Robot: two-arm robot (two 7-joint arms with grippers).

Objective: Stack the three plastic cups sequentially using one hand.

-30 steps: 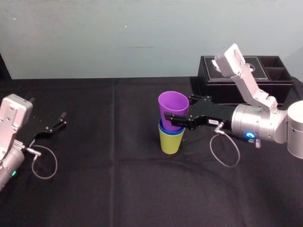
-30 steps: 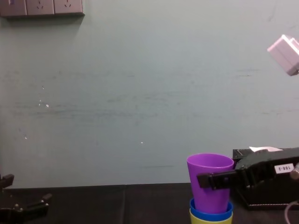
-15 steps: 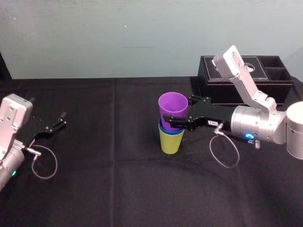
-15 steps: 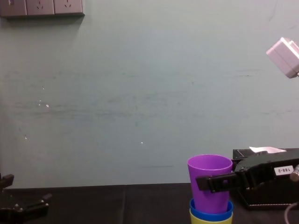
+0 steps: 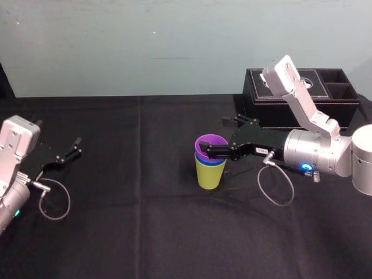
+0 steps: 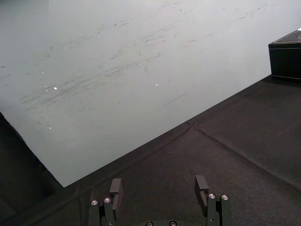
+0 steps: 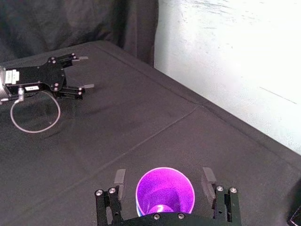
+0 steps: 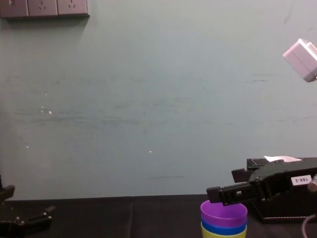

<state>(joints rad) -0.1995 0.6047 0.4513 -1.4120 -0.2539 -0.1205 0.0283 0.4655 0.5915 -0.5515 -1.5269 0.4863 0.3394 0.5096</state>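
Observation:
The three plastic cups stand nested in the middle of the black table: the lime-green cup at the bottom, the blue cup showing as a rim, the purple cup inside on top. From the right, my right gripper reaches just above the purple rim. It is open, and in the right wrist view its fingers stand clear on both sides of the purple cup. The chest view shows the stack under one finger. My left gripper rests open at the far left.
A black tissue box stands at the back right, just behind the right arm. A cable loop hangs from the right wrist near the cloth. The left gripper has bare black cloth before it.
The right gripper opened and let go of the purple cup. The cup dropped down into the blue cup, so only its rim now stands above the stack. The left arm has not moved.

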